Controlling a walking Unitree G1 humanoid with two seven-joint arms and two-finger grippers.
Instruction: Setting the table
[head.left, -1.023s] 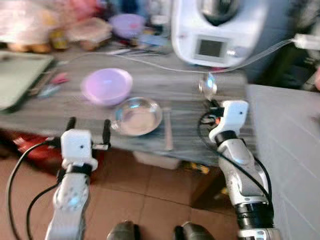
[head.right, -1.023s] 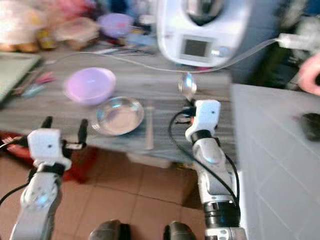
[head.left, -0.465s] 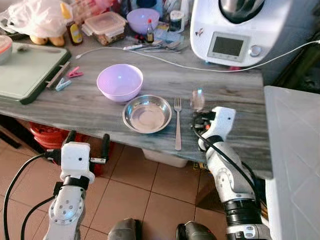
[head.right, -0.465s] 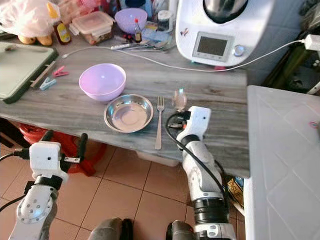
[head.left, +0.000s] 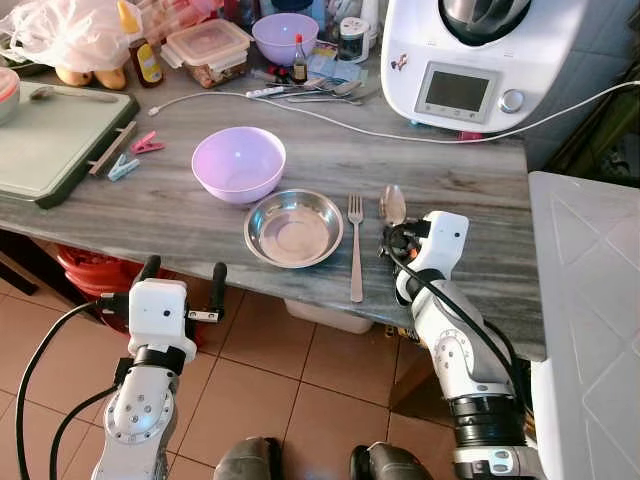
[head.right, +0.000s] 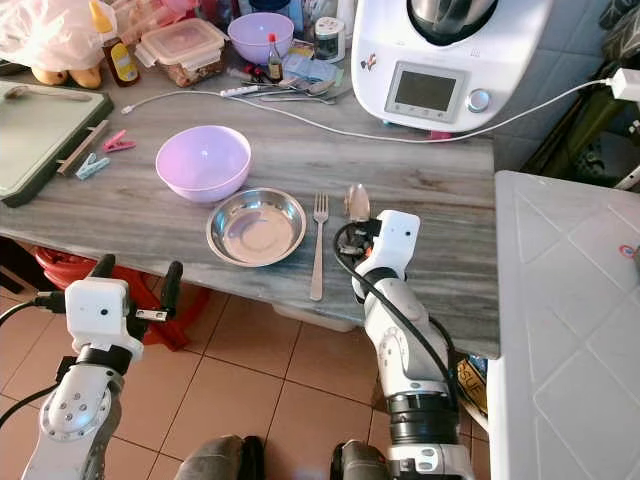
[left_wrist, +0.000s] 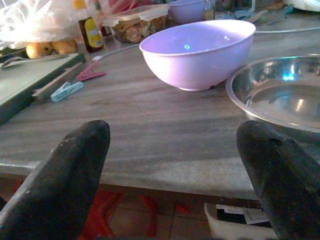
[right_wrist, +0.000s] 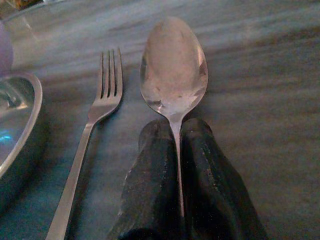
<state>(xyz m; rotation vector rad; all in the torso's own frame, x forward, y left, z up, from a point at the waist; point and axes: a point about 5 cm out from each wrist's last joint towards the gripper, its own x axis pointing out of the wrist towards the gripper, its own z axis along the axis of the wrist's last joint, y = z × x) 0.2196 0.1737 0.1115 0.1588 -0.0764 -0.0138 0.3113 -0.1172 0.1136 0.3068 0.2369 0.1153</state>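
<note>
Setting the spoon down is the step you have in hand, judging by how things lie on the grey wood-grain table (head.left: 150, 215). Working from the biggest pieces down: the lilac bowl (head.left: 239, 163) stands at the back of the place setting, and the steel dish (head.left: 294, 227) sits just in front of it, near the table's front edge. The fork (head.left: 355, 245) lies just to the right of the dish, tines pointing away from you. The spoon (right_wrist: 174, 67) is just right of the fork and parallel to it, bowl facing up and low over or on the tabletop; whether it rests there fully cannot be told.

Your right gripper (right_wrist: 176, 145) has its 2 fingers pinched tight on the spoon's handle. Your left gripper (left_wrist: 175, 165) hovers just in front of the table edge with its fingers spread wide, holding nothing.

Next, you would likely part the right fingers and draw the arm straight back, keeping clear of the fork so neither piece is nudged.
</note>
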